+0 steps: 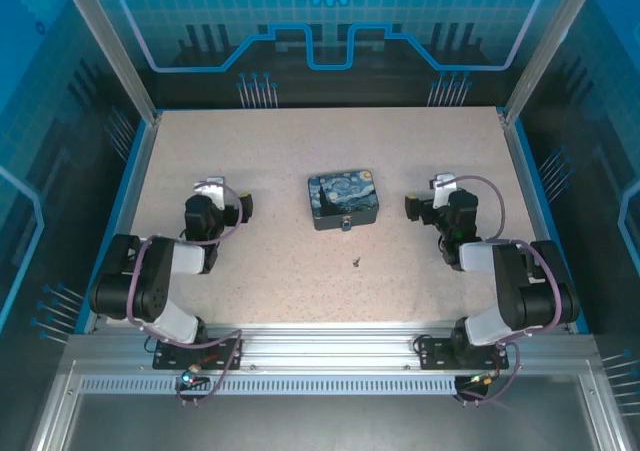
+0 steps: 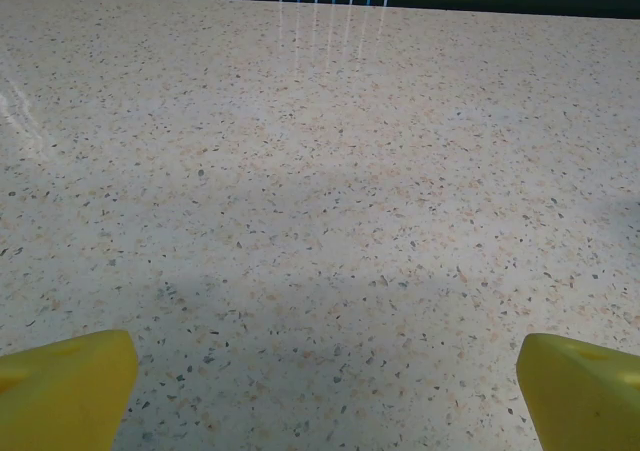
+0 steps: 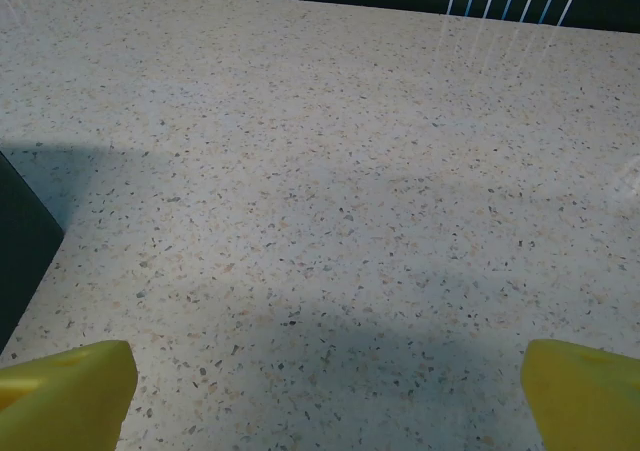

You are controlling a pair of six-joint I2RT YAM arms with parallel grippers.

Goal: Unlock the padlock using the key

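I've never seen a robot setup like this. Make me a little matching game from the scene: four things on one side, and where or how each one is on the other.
Things:
1. rectangular blue-and-yellow painted tin box
2. tiny silvery metal padlock
3. tiny dark thin metal key
4. left claw

Places or states:
A. lying alone on the speckled table, nearer the robot than the tin
B. open, yellow fingertips wide apart
C. near the table's middle
D. right at the tin's near side

Pairs: 1-C, 2-D, 3-A, 4-B.
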